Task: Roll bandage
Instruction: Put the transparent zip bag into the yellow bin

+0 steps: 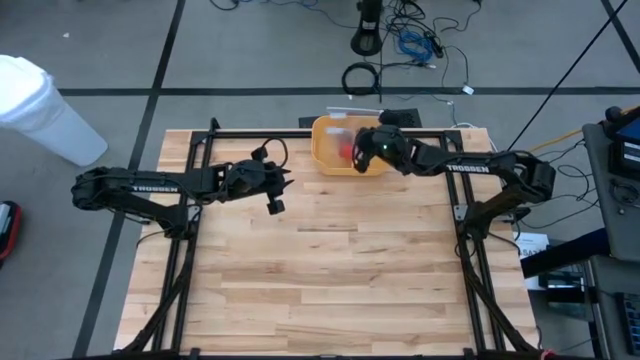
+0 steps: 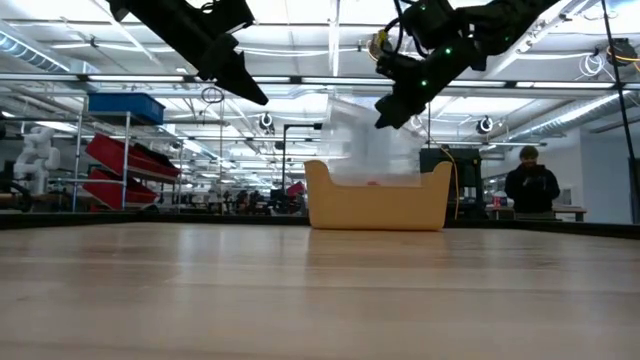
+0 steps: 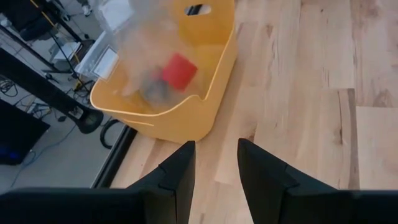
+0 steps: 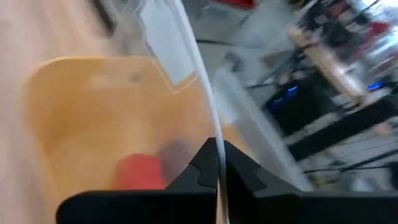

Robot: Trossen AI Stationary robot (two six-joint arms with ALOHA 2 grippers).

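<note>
Over the table, left side: left gripper [image 1: 279,192] hangs above the wood, short of the far edge, apart from everything on the table.
Left fingers: the two dark fingers [image 3: 177,177] stand spread with a plain gap between them; nothing is in the gap, only bare table [image 1: 330,280] shows through it.
Left gripper to bin: from the left wrist view the yellow bin [image 3: 186,121] lies ahead of the fingertips, near but not touching them.
Far edge, middle: the yellow bin [image 1: 330,160] sits on the table at the far edge, roughly midway along it, upright, open at the top.
Inside the bin: a clear crinkled plastic bag [image 3: 140,56] rises out of the bin; in the low view it stands up above the rim as a pale sheet [image 2: 365,140].
Bandage: the bandage [image 3: 179,70] shows as a small red roll down inside the bin, seen through the plastic; whether it is inside the bag or just behind it I cannot tell.
Bandage to fingers: it lies below the right gripper's fingertips and apart from them, and well apart from the left fingers; no finger touches it.
Over the bin, right side: right gripper [image 1: 362,150] hangs above the bin's right half, the arm reaching in from the right edge of the table.
Right fingers: pressed together on the thin edge of the plastic bag [image 4: 205,118], which runs up out of the pinch; the red roll [image 4: 140,171] lies beneath, beside the fingertips.
Room behind: a person [image 2: 530,185] stands beyond the table at the right.
</note>
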